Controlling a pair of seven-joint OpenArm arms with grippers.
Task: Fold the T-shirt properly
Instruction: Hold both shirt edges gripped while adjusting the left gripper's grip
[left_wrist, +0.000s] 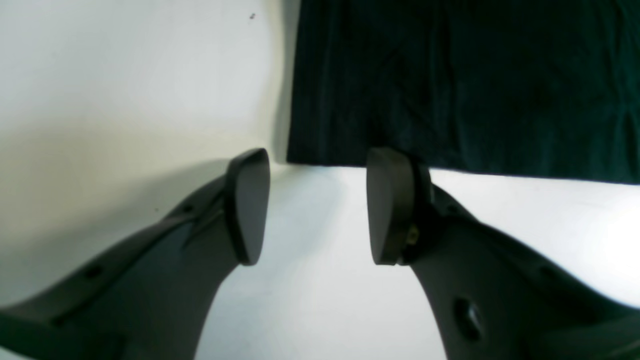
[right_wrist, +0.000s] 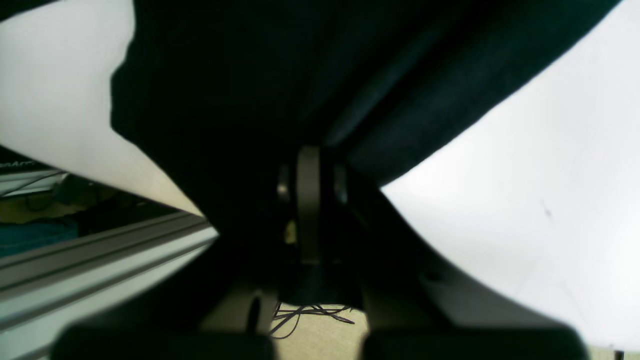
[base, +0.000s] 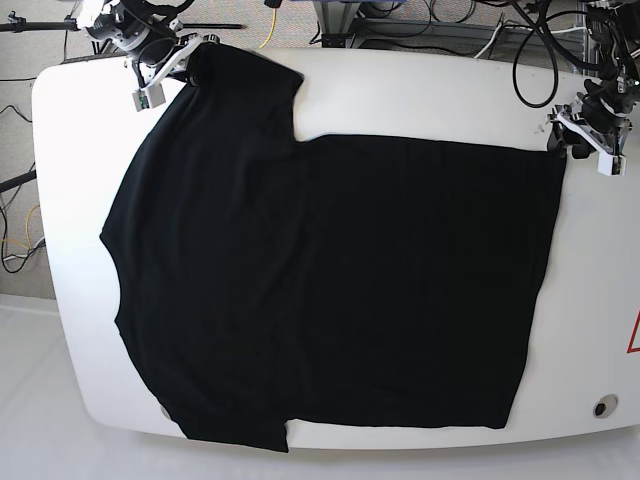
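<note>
T-shirt (base: 330, 280) spread flat on the white table (base: 60, 150); one arm clamped on cloth, the other with jaws apart at the hem corner.

Base view: shirt covers most of the tabletop, one sleeve reaching to the upper left of the frame, the other at the bottom edge, hem along the right side. Right gripper (right_wrist: 309, 200) sits at upper left of the base view, jaws closed on a bunched fold of the black sleeve; cloth drapes over its fingers in the wrist view. Left gripper (left_wrist: 315, 205) at upper right, jaws parted with the shirt's corner between their tips. Cables (base: 540, 50) lie beyond the table's far edge.
</note>
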